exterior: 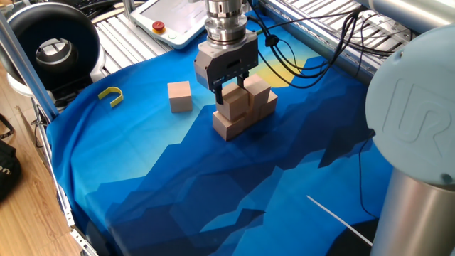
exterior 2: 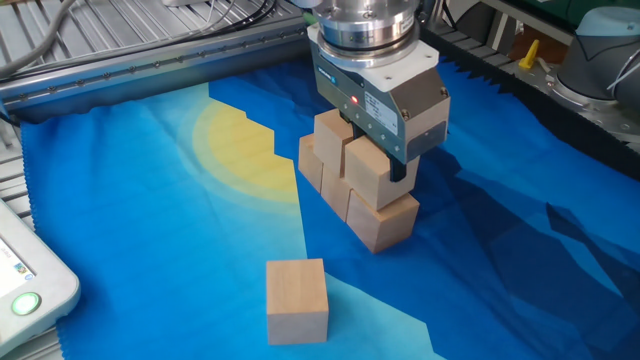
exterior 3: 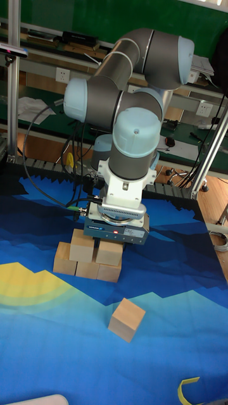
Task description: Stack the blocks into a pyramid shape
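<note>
Five tan blocks form a stack (exterior: 242, 114) on the blue cloth: three in the bottom row and two on top. My gripper (exterior: 230, 89) comes straight down over the near upper block (exterior: 232, 105), with a finger against each side of it. The other fixed view shows the same block (exterior 2: 362, 182) in the gripper (exterior 2: 370, 165), with one dark finger (exterior 2: 400, 170) against its right face. One loose block (exterior: 180, 96) lies apart on the cloth, also seen in the other views (exterior 2: 297, 300) (exterior 3: 126, 319). In the tall view the gripper body hides the fingertips above the stack (exterior 3: 88, 261).
A small yellow hook-shaped piece (exterior: 111, 94) lies near the cloth's left edge. A black round device (exterior: 53, 46) and a white pendant with a red button (exterior: 170, 21) stand behind the cloth. Cables (exterior: 320, 57) trail at the back right. The arm's pale blue joint cap and silver tube fill the right side.
</note>
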Controlling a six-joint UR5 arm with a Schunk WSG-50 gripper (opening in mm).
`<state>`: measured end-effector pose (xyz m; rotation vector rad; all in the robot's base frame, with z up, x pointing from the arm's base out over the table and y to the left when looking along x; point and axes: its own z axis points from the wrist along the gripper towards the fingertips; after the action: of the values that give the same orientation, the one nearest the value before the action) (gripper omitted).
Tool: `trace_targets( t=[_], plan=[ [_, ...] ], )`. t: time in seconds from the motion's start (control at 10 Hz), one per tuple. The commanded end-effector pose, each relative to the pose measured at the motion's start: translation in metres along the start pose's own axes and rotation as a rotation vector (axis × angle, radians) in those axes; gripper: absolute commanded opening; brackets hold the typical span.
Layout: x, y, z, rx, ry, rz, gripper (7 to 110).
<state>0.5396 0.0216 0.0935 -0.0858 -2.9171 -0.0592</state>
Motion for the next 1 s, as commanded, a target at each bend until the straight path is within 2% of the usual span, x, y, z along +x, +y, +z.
trace_targets(
  t=[0.0, 0.1, 0.2, 0.9],
  plan=[
    [-0.0004, 0.0032, -0.0015, -0.018, -0.001, 0.011, 7],
    [-0.0001, 0.0031, -0.0014, -0.017, 0.001, 0.013, 7],
    [-0.0001, 0.0033, -0.0012, -0.019, 0.001, 0.013, 22],
    [-0.0011, 0.0027, 0.0029, -0.027, -0.002, 0.020, 22]
  ],
)
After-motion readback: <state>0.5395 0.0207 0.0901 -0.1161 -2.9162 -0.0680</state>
